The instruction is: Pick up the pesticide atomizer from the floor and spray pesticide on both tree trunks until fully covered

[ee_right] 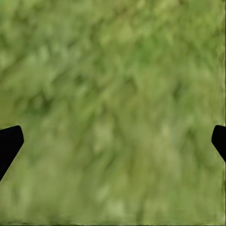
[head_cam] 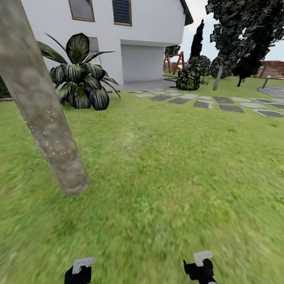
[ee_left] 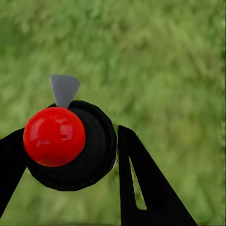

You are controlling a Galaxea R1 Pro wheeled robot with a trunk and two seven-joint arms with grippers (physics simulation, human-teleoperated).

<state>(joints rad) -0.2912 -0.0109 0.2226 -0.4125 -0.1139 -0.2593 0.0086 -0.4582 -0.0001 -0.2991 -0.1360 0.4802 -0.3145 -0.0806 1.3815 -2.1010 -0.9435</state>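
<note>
Green lawn (head_cam: 165,185) covers most of the head view, with a white house (head_cam: 130,35) behind and grey stepping stones (head_cam: 205,103) running across the grass toward the right. Far left: a thick grey-brown tree trunk (head_cam: 41,106) leans across the frame, its base meeting the grass; fine white specks of pesticide (head_cam: 49,134) dot its lower bark. Just right of it, near the house wall, sits a broad-leaved dark plant (head_cam: 81,77). Further right, beyond the stones, stands a second tree (head_cam: 236,35) with dark, grey-flecked foliage and a slim pale trunk; a brown slat fence (head_cam: 274,69) lies behind it.

Low in the head view, the left gripper (head_cam: 80,272) and right gripper (head_cam: 200,268) show at the bottom edge, well apart.

Left wrist view: the left gripper (ee_left: 70,160) is clenched around the pesticide atomizer (ee_left: 70,146), a black round body with a red ball top and grey nozzle, above blurred grass.

Right wrist view: the right gripper (ee_right: 113,141) is spread wide, holding nothing, over grass.
</note>
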